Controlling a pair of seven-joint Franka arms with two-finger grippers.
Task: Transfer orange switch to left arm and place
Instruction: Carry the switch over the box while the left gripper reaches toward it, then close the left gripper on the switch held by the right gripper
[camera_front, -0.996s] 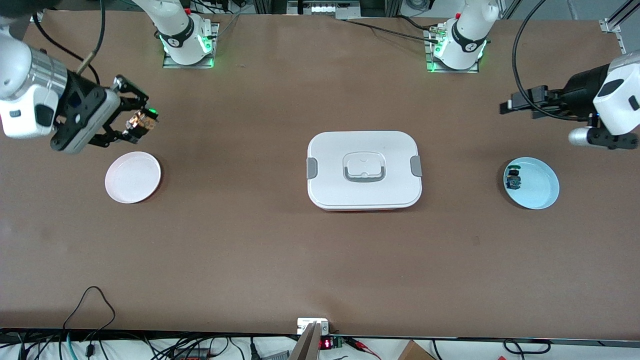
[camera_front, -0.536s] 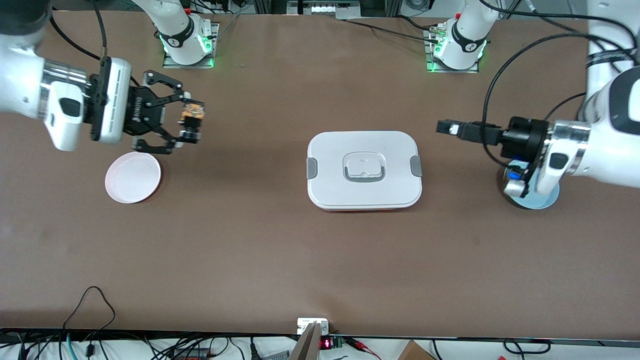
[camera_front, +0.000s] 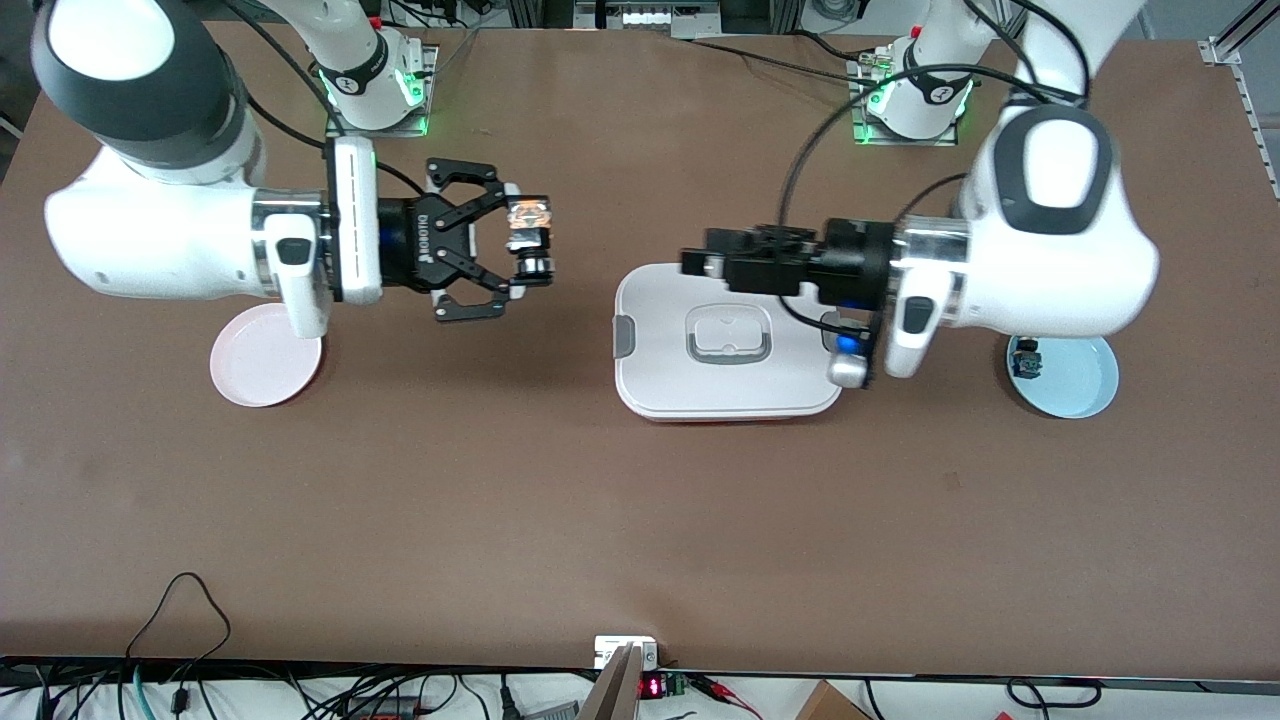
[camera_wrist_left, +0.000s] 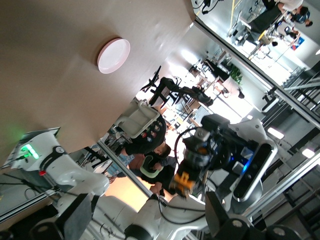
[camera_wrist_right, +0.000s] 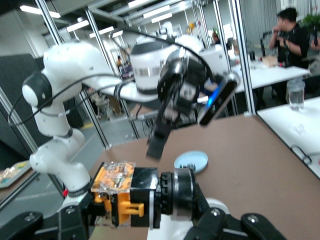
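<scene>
The orange switch (camera_front: 528, 238) is held in the air, and my right gripper (camera_front: 522, 250) is shut on it over bare table between the pink plate and the box (camera_front: 655, 375). In the right wrist view the switch (camera_wrist_right: 131, 192) lies sideways between the black fingers, clear orange face at one end and silvery cylinder at the other. My left gripper (camera_front: 702, 263) hangs open over the box's edge nearest the robots' bases, pointing at the switch with a gap between them. The left wrist view shows the switch (camera_wrist_left: 183, 181) ahead, between that gripper's wide-apart fingers (camera_wrist_left: 80, 215).
A pink plate (camera_front: 262, 365) lies under the right arm's wrist. A light blue plate (camera_front: 1078, 385) at the left arm's end holds a small dark component (camera_front: 1026, 360). The box stands at the table's middle. Cables hang along the table's edge nearest the front camera.
Both arms have swung in toward the table's middle. The right gripper carried the switch away from the pink plate toward the box; the left gripper moved from the blue plate to over the box.
</scene>
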